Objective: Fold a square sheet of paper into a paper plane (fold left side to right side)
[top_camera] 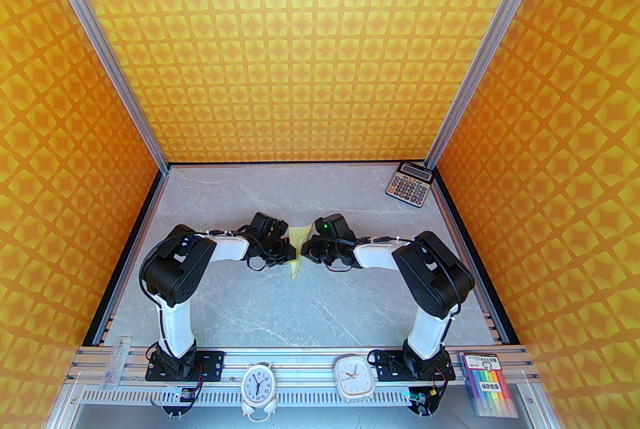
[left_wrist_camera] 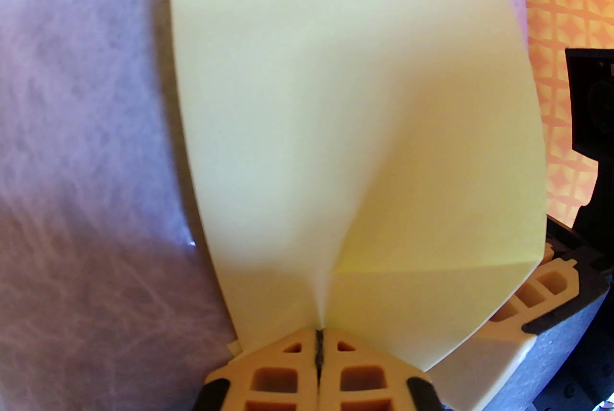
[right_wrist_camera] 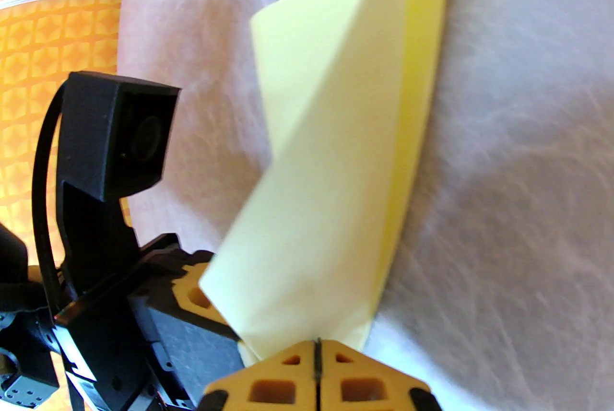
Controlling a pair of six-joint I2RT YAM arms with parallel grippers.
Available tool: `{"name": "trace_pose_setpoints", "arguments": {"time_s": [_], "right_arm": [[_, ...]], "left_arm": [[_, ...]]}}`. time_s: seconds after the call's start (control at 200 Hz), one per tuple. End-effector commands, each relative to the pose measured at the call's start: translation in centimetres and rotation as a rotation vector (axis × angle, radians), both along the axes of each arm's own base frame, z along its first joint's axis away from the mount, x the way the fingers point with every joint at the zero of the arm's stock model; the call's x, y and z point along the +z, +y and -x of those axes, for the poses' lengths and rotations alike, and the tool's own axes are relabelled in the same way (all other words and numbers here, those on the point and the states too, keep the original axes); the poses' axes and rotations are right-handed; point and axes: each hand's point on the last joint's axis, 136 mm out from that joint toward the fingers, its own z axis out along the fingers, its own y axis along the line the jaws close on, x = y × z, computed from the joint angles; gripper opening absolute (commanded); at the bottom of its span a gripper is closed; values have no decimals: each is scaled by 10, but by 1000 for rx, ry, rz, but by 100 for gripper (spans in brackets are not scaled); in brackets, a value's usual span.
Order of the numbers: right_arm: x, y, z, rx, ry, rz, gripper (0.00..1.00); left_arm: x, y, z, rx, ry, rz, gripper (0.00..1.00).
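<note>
The pale yellow sheet of paper [top_camera: 298,244] hangs partly folded between my two grippers at the middle of the table, its lower tip near the marble top. My left gripper [top_camera: 290,248] is shut on the paper's left edge; in the left wrist view the paper [left_wrist_camera: 355,121] bulges up from the pinched fingertips [left_wrist_camera: 288,366]. My right gripper [top_camera: 305,247] is shut on the opposite edge; in the right wrist view the folded paper [right_wrist_camera: 336,169] rises from the closed fingertips [right_wrist_camera: 345,375]. The two grippers nearly touch. No finished plane shape shows.
A grey calculator [top_camera: 409,184] lies at the far right corner of the table. On the front rail stand a round clock [top_camera: 258,387], a square clock [top_camera: 353,376] and a pack of coloured markers [top_camera: 489,383]. Patterned orange walls enclose the table.
</note>
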Motion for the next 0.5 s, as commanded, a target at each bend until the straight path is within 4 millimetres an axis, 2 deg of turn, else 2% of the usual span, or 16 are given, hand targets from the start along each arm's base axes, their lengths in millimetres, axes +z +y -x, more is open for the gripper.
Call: {"name": "trace_pose_setpoints", "arguments": {"time_s": [0.0, 0.305, 0.39, 0.455, 0.495], "right_arm": [[-7, 7, -2, 2, 20, -12, 7], [-32, -5, 1, -22, 61, 77, 6], [-35, -9, 2, -22, 68, 109, 6], [-36, -12, 2, -29, 71, 127, 6], [-37, -13, 2, -25, 73, 139, 5]], "left_arm": [[-40, 16, 14, 27, 100, -96, 0], [-34, 16, 11, 21, 103, -103, 0], [-28, 16, 9, 24, 100, -102, 8], [-20, 17, 6, 26, 89, -102, 22], [-12, 19, 3, 31, 76, -99, 24]]}}
